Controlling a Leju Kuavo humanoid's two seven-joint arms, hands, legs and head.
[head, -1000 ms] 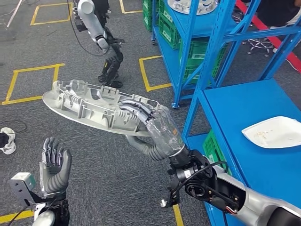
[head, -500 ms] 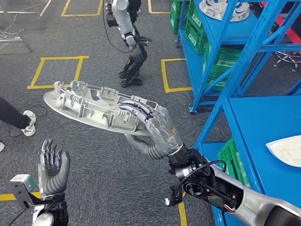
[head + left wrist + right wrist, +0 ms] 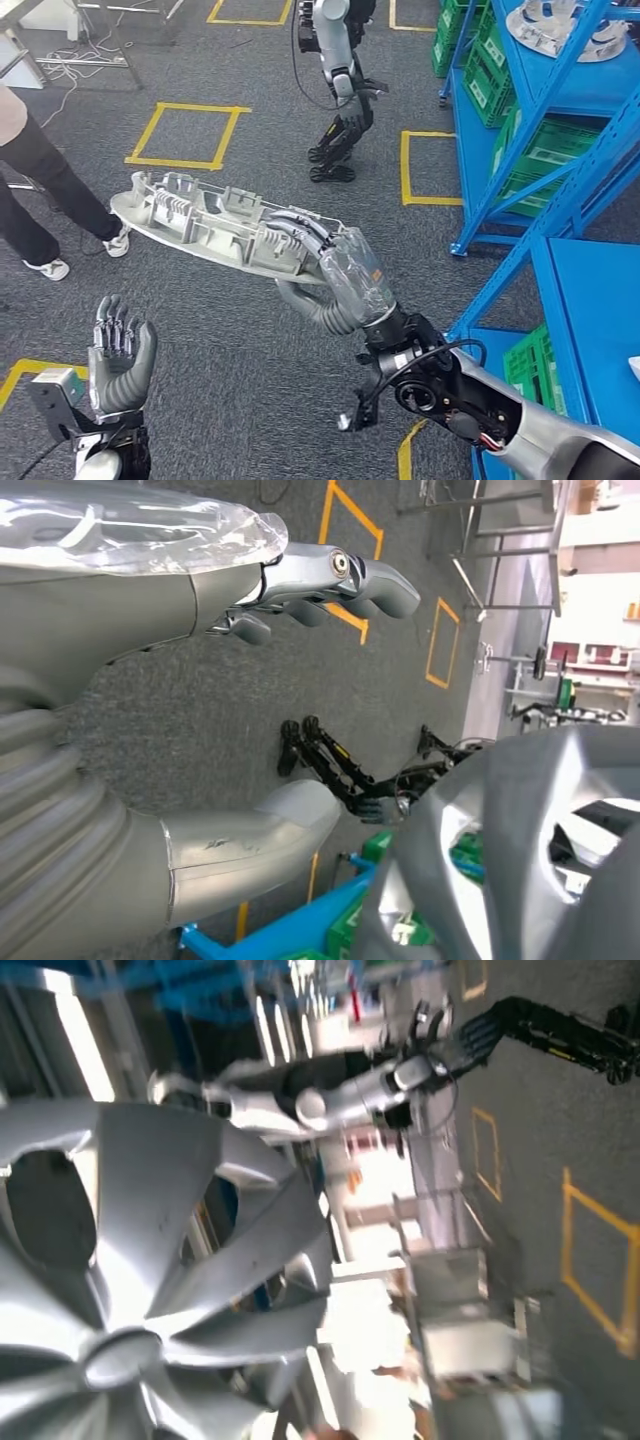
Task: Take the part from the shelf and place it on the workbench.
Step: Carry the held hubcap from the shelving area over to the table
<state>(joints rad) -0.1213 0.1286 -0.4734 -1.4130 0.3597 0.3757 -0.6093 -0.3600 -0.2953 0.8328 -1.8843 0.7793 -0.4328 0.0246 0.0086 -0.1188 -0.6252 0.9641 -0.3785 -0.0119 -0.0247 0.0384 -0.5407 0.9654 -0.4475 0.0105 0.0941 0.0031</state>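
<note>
The part is a grey plastic wheel cover point(image 3: 204, 225), held flat and high over the carpet with its ribbed back side up. My right hand point(image 3: 332, 270) grips its near rim, fingers over the top and thumb underneath. The cover's spoked face point(image 3: 143, 1290) shows close up in the right wrist view, and its rim point(image 3: 513, 860) in the left wrist view. My left hand point(image 3: 117, 355) stands low at the left, palm up and fingers spread, holding nothing. The left hand point(image 3: 249, 600) is apart from the cover.
Blue shelving point(image 3: 543, 120) with green crates point(image 3: 528, 130) stands at the right, another wheel cover point(image 3: 558, 25) on its upper level. A blue shelf surface point(image 3: 596, 300) lies at my right. Another robot point(image 3: 336, 60) stands ahead. A person's legs point(image 3: 38, 190) are at the left. Yellow squares point(image 3: 189, 135) mark the carpet.
The whole view has swung left: shelving and the other robot slid right, the white part on the blue surface has almost left the frame, a person's legs appeared. My hands keep their poses.
</note>
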